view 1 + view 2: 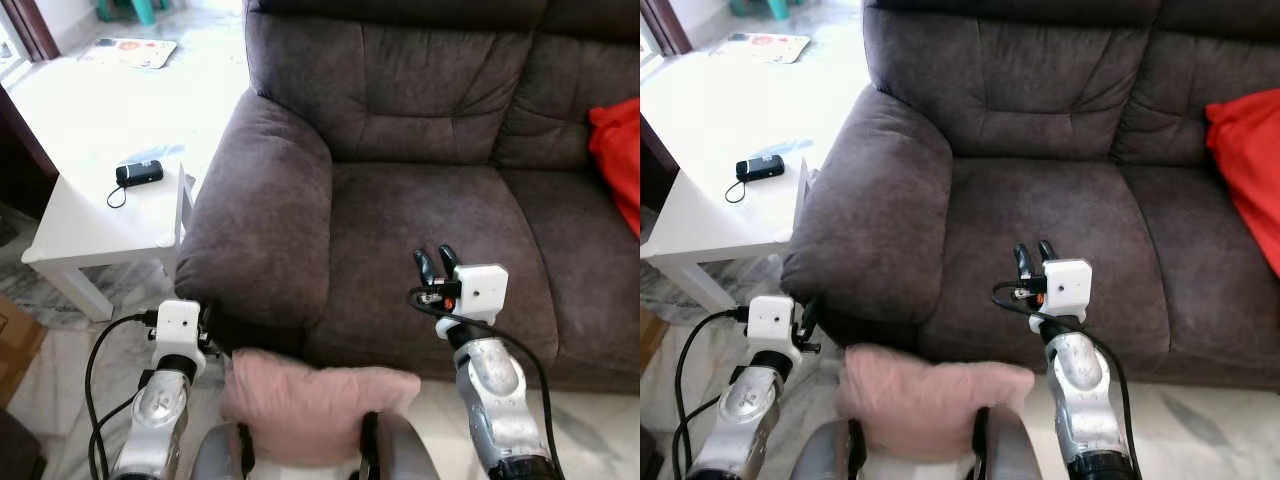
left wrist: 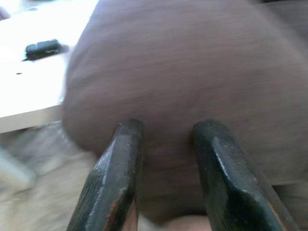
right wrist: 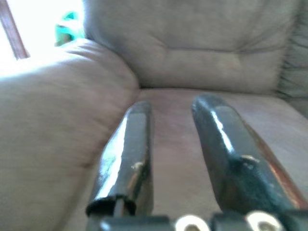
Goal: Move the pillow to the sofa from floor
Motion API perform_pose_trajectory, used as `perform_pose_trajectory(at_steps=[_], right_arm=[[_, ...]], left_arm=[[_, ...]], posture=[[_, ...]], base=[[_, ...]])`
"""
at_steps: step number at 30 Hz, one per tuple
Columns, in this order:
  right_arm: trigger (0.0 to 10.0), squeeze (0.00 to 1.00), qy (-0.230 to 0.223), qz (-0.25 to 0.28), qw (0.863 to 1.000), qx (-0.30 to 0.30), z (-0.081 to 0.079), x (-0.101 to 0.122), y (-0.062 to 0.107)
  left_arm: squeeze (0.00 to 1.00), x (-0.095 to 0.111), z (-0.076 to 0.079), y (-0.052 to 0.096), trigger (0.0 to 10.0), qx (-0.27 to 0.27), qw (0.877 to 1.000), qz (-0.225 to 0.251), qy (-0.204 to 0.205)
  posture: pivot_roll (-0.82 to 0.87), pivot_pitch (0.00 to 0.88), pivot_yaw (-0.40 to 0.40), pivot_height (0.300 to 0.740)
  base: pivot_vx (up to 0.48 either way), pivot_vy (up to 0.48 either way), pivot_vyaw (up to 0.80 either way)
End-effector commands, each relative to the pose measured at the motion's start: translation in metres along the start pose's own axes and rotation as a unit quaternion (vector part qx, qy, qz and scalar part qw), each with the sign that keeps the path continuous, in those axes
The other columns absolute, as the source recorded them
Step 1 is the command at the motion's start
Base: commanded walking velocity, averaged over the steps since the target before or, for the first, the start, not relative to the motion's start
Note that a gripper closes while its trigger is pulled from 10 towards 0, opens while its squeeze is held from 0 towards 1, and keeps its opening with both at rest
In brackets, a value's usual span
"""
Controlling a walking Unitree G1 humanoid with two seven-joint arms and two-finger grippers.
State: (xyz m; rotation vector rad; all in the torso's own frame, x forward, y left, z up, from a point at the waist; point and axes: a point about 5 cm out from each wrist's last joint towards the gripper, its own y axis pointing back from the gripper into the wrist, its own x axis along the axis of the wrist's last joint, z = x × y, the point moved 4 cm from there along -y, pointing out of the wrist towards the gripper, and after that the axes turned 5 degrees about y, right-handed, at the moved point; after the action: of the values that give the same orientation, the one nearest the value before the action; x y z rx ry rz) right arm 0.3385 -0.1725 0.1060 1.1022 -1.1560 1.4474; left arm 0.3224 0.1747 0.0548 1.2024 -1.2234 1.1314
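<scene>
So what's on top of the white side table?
A small black device with a cord lies on the table. The sofa arm is beside its near right corner; what the device is can't be told.

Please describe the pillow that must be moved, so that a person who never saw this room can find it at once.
Find the big dark brown sofa. On the floor before its front edge, below the armrest beside the white side table, lies the pillow. It is pale pink and soft, unlike the bright red cushion lying on the seat at the sofa's other end.
</scene>
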Motion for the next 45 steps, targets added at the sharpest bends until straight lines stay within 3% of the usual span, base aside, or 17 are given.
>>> perform_pose_trajectory(at_steps=[1, 7, 11, 16, 20, 23, 25, 36, 42, 45], right_arm=[[10.0, 0.00, -0.006, -0.003, 1.000, -0.002, -0.002, -0.002, 0.001], [10.0, 0.00, -0.008, -0.004, 1.000, -0.005, -0.001, -0.003, 0.003], [10.0, 0.00, -0.009, 0.000, 1.000, -0.010, 0.001, -0.002, 0.004], [10.0, 0.00, -0.009, 0.001, 1.000, -0.011, 0.002, -0.002, 0.005], [10.0, 0.00, -0.006, 0.001, 1.000, -0.010, 0.002, -0.001, 0.003], [10.0, 0.00, -0.005, 0.002, 1.000, -0.011, 0.003, 0.000, 0.002], [10.0, 0.00, -0.004, 0.003, 1.000, -0.013, 0.004, 0.002, -0.001], [10.0, 0.00, 0.002, 0.003, 1.000, -0.027, 0.010, 0.007, -0.007], [10.0, 0.00, 0.001, 0.010, 1.000, -0.024, 0.007, 0.012, -0.010], [10.0, 0.00, 0.001, 0.013, 1.000, -0.024, 0.007, 0.013, -0.010]], left_arm=[[0.00, -0.004, 0.000, 0.004, 10.0, -0.011, 1.000, -0.009, -0.002], [0.00, -0.014, 0.002, 0.007, 10.0, -0.024, 0.999, -0.031, -0.001], [0.00, -0.040, 0.005, 0.019, 10.0, -0.043, 0.995, -0.090, -0.008], [0.00, -0.054, 0.007, 0.025, 10.0, -0.051, 0.990, -0.128, -0.004], [0.00, -0.089, -0.004, 0.035, 10.0, 0.013, 0.970, -0.214, 0.112], [0.00, -0.093, -0.007, 0.037, 10.0, 0.019, 0.968, -0.228, 0.103], [0.00, -0.104, -0.007, 0.038, 10.0, 0.013, 0.965, -0.253, 0.065], [0.00, -0.101, -0.012, 0.030, 10.0, 0.024, 0.965, -0.247, 0.079], [0.00, -0.101, -0.005, 0.027, 10.0, 0.015, 0.964, -0.247, 0.098], [0.00, -0.102, -0.004, 0.027, 10.0, 0.014, 0.964, -0.249, 0.095]], posture=[[-0.03, 0.139, -0.044, 0.602], [-0.03, 0.140, -0.043, 0.602], [-0.03, 0.140, -0.042, 0.602], [-0.03, 0.140, -0.042, 0.602], [-0.03, 0.139, -0.044, 0.602], [-0.03, 0.140, -0.044, 0.602], [-0.03, 0.139, -0.050, 0.602], [-0.04, 0.119, -0.044, 0.602], [-0.04, 0.115, -0.046, 0.562], [-0.04, 0.116, -0.047, 0.562]], base=[[0.000, 0.000, 0.00], [0.000, 0.000, 0.00], [0.000, 0.000, 0.00], [0.000, 0.000, 0.00], [0.000, 0.000, 0.00], [0.000, 0.000, 0.00], [0.000, 0.000, 0.00], [0.000, 0.000, 0.00], [0.000, 0.000, 0.00], [0.000, 0.000, 0.00]])
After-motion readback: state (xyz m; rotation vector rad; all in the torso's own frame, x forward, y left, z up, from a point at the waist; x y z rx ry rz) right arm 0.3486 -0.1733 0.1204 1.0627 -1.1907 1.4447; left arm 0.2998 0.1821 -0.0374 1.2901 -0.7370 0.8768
